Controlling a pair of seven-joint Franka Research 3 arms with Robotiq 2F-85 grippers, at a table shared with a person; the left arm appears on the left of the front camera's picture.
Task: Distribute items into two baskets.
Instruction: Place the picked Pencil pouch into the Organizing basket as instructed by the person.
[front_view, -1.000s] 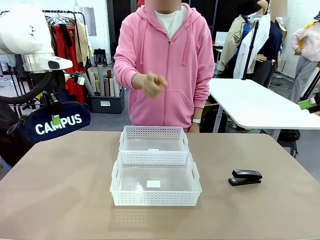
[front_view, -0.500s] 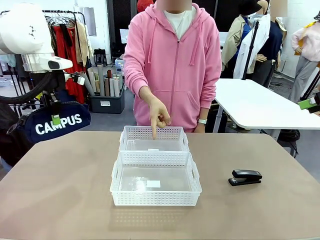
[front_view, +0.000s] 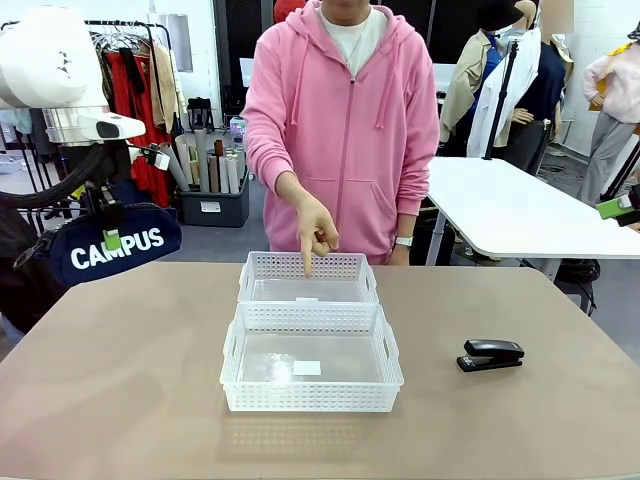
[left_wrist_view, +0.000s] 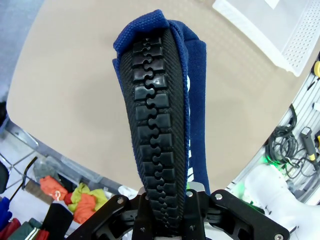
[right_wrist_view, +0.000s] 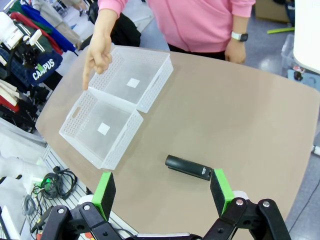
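person's finger lowered over far basket | pouch in left hand

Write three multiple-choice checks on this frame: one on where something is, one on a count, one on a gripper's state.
1. Where does the black stapler lie?
A. Inside a basket
B. On the table, to the right of the baskets
C. In the person's hand

2. How many baskets stand on the table?
A. Two
B. One
C. Three

3. What is the left gripper doing?
A. Standing open
B. Shut on the stapler
C. Shut on the navy pouch

Answers:
1 B: the stapler rests on bare tabletop, apart from both baskets.
2 A: the two stand one behind the other, mid-table.
3 C: the left wrist view shows the pouch clamped between its fingers, held up off the tabletop.
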